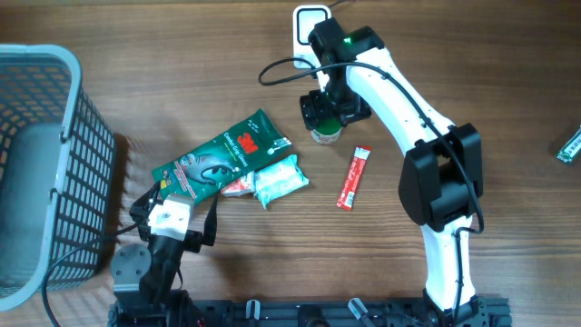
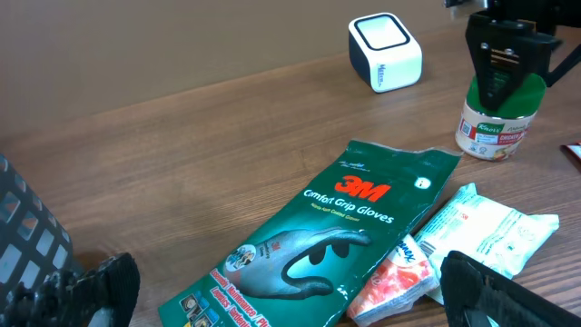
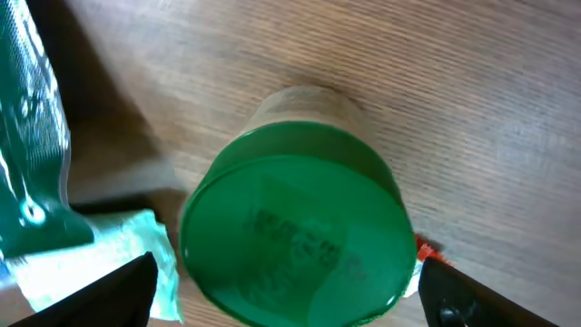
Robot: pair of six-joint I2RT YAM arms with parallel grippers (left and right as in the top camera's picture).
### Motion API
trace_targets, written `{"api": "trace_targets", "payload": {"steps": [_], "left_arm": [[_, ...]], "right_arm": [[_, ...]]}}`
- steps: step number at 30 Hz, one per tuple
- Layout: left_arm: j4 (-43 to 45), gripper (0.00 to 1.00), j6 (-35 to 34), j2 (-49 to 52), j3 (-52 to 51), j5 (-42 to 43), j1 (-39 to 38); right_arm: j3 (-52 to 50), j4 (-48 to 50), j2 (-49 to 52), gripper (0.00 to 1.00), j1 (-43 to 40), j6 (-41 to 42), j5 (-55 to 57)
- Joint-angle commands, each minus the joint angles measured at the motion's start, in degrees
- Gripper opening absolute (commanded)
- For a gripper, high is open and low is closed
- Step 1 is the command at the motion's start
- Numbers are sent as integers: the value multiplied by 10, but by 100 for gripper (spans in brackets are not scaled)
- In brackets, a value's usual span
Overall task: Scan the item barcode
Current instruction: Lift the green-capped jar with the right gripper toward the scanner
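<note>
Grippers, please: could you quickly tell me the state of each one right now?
Left gripper: open, holding nothing.
Right gripper: open, jaws straddling the green-lidded jar, not closed on it.

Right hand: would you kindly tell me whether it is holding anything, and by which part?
Nothing looks held: the right hand stands open astride the green lid of the jar, with a gap showing on one side.

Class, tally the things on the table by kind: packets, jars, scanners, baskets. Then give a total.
Packets: 5 (gloves packet, white-and-teal pack, orange pack, red sachet, cut-off packet at the right edge)
Jars: 1 (green-lidded jar)
Scanners: 1 (white scanner cube)
Baskets: 1 (basket)
Total: 8
</note>
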Motion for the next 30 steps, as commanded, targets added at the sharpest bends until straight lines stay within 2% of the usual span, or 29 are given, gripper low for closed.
{"api": "trace_targets", "payload": {"steps": [1, 3, 4, 6, 8, 9, 10, 12, 15, 20, 28, 30], "left_arm": [[1, 100, 5, -4, -3, -3, 3], [1, 99, 5, -4, -3, -3, 3], [1, 100, 5, -4, -3, -3, 3], [1, 100, 5, -4, -3, -3, 3], [1, 100, 5, -4, -3, -3, 3], [1, 100, 5, -4, -3, -3, 3], [1, 100, 5, -4, -3, -3, 3], [1, 100, 5, -4, -3, -3, 3], [1, 100, 5, -4, -3, -3, 3], [-5, 100, 5, -4, -3, -3, 3], [-92, 100, 5, -4, -3, -3, 3], [-106, 100, 5, -4, -3, -3, 3]], "right_arm": [[24, -39, -10, 94, -1, -57, -15], [72, -73, -35, 95, -1, -6, -55], [92, -71, -46, 98, -1, 77, -56], [102, -69, -60, 100, -4, 258, -54], [97, -74, -62, 100, -9, 557, -26], [89, -74, -62, 100, -9, 659, -17], [81, -73, -62, 100, -9, 756, -17], [63, -65, -62, 100, -9, 863, -17], [31, -35, -61, 100, -9, 930, -17], [-29, 12, -61, 100, -9, 946, -17], [-143, 132, -52, 100, -9, 944, -9], [-147, 133, -52, 100, -9, 937, 13]]}}
